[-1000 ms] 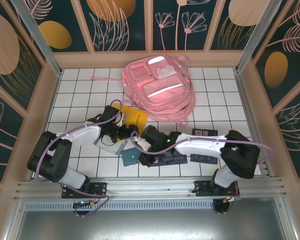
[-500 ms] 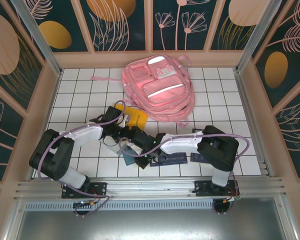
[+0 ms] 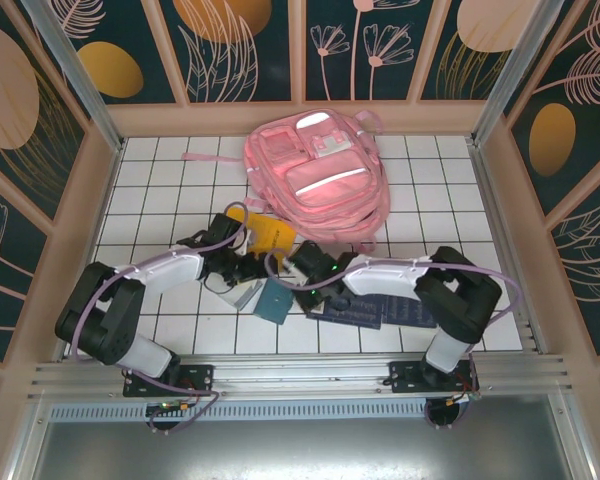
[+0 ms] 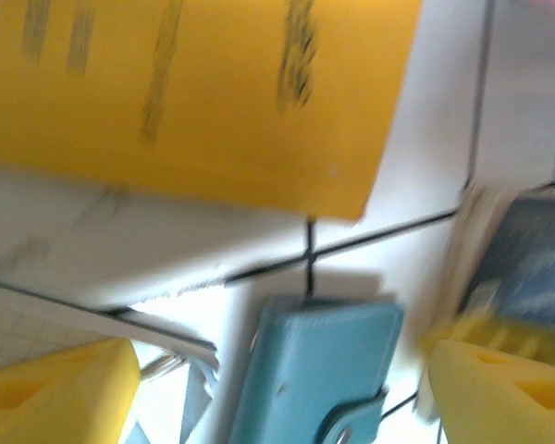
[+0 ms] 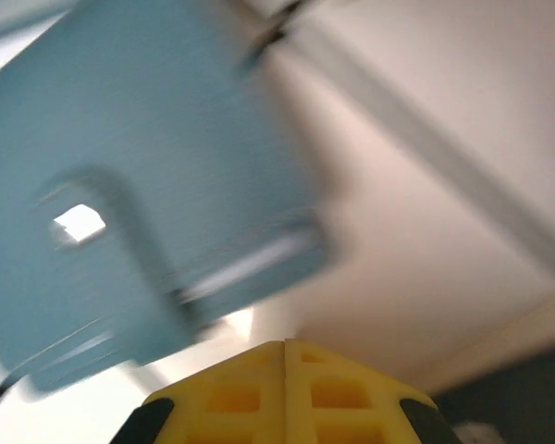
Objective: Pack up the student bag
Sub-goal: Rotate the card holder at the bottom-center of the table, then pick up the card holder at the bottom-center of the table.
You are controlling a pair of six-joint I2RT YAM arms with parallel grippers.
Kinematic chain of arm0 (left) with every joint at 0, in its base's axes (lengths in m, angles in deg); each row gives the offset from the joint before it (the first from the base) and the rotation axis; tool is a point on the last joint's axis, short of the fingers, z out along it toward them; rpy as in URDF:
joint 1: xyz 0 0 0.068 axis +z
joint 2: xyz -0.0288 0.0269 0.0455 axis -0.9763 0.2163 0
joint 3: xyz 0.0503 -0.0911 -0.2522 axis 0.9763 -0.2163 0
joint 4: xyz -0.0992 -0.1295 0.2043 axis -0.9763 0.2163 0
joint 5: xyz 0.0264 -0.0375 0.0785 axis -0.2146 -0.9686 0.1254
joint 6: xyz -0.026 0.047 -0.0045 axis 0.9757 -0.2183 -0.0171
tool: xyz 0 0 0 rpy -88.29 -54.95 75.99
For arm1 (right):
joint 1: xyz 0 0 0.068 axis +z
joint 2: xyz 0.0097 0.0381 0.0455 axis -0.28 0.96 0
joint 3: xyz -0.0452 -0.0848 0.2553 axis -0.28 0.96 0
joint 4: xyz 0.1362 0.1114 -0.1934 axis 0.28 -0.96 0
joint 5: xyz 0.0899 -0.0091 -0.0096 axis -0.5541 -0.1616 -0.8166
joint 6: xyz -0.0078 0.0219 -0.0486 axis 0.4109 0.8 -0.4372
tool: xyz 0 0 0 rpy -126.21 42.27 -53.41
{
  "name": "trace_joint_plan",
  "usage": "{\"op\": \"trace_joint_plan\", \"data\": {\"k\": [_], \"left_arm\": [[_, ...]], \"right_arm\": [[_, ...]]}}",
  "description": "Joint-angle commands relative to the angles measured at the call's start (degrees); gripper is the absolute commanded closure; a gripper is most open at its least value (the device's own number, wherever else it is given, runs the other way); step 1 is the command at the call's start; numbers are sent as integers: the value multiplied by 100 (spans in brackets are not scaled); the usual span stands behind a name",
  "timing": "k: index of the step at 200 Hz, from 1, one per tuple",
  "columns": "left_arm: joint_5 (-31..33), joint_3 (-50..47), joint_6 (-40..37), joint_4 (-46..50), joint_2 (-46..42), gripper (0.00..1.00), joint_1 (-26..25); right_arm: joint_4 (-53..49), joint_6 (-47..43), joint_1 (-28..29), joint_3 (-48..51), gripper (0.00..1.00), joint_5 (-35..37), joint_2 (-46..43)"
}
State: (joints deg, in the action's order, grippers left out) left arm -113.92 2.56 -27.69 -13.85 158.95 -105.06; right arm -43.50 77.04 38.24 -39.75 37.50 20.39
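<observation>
Seemingly we are barely under way: the student bag (image 3: 315, 170) lies at twelve o'clock on the worktop (image 3: 160, 180), while the yellow notebook (image 3: 268, 232) and teal case (image 3: 275, 300) wait outside it. Our left gripper (image 3: 244, 268) gapes empty; our right gripper (image 5: 285, 350) is pinched together, apparently holding nothing.

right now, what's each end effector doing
Left end effector: open, holding nothing.
Right end effector: closed, nothing seen in its grip.
</observation>
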Motion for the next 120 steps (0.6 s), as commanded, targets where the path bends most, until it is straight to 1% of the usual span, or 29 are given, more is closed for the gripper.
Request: {"op": "trace_joint_plan", "data": {"k": [1, 14, 26, 53, 74, 99, 120], "left_arm": [[737, 32, -205, 1133, -63, 16, -60], [855, 159, -180, 1204, -87, 17, -57], [698, 206, -107, 1152, -182, 17, -57], [209, 213, -9, 1042, -530, 18, -129], [136, 209, -174, 1117, -677, 19, -214], [-151, 37, -179, 865, -582, 18, -395], [-58, -25, -125, 678, -388, 17, -589]], "right_arm": [[282, 262, -167, 190, 100, 810, -474], [356, 281, -168, 255, 100, 650, -665], [455, 291, -158, 345, 100, 443, -875], [586, 461, -177, 560, 100, -505, -1278], [859, 614, -159, 839, 100, -1141, -1544], [1001, 724, -125, 995, 100, -1503, -1516], [1054, 842, -55, 1005, 100, -1524, -1376]]}}
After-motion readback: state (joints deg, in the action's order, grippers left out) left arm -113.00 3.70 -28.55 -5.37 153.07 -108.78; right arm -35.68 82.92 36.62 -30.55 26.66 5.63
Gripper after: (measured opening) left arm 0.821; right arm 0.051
